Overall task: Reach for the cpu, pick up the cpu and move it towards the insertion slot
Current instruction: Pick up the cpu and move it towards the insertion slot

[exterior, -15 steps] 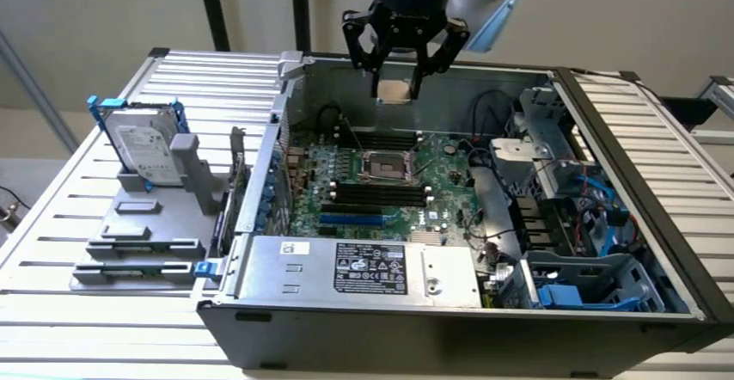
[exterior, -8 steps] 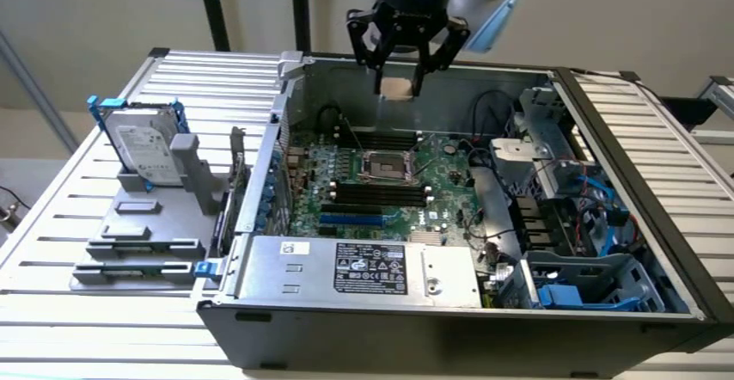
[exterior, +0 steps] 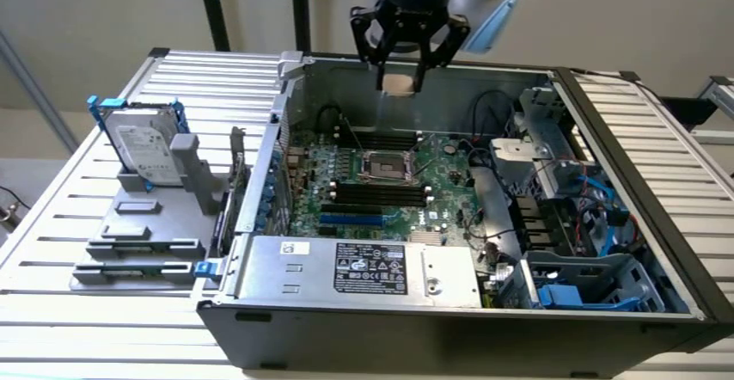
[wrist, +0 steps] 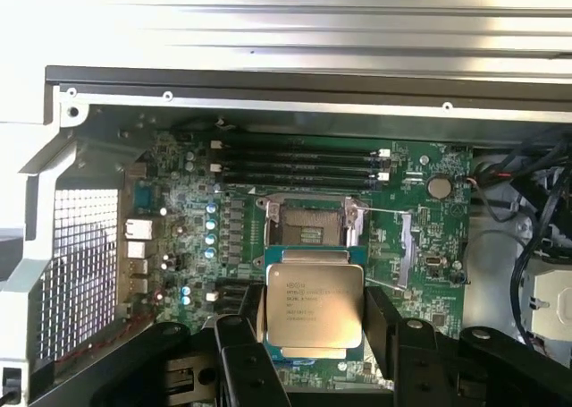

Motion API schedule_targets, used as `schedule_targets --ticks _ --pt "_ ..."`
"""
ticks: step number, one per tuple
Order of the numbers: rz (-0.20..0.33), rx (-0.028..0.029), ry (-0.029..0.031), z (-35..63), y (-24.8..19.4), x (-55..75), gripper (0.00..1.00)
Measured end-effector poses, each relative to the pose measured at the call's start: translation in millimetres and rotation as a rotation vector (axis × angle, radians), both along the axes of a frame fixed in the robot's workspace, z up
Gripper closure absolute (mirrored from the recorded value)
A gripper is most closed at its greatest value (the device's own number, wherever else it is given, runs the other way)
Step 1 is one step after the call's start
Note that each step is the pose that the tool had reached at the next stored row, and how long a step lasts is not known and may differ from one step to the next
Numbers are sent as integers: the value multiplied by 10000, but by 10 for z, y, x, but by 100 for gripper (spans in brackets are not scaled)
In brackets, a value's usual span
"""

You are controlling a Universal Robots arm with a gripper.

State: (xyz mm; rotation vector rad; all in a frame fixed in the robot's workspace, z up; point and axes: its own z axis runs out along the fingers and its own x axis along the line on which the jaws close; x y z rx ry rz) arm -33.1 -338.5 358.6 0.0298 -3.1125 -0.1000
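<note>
Now the cpu (wrist: 315, 305) is held tight in the claw (exterior: 400, 81), high above the insertion slot (wrist: 307, 223). Carrying is under way; a careful line-up over that slot is called for.

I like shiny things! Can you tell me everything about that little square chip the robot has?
The cpu is a small flat square with a shiny silver metal top, printed writing and a green edge. The gripper pinches it by two opposite sides, holding it in the air above the open computer case, over the motherboard's insertion slot.
</note>
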Motion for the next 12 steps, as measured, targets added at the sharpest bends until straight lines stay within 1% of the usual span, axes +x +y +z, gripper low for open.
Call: schedule_targets --ticks 5,7,12 --pt "-36 -61 1 -10 66 43 45" --pt "-38 -71 0 -10 71 45 45" --pt "-39 -71 0 -10 72 45 45"
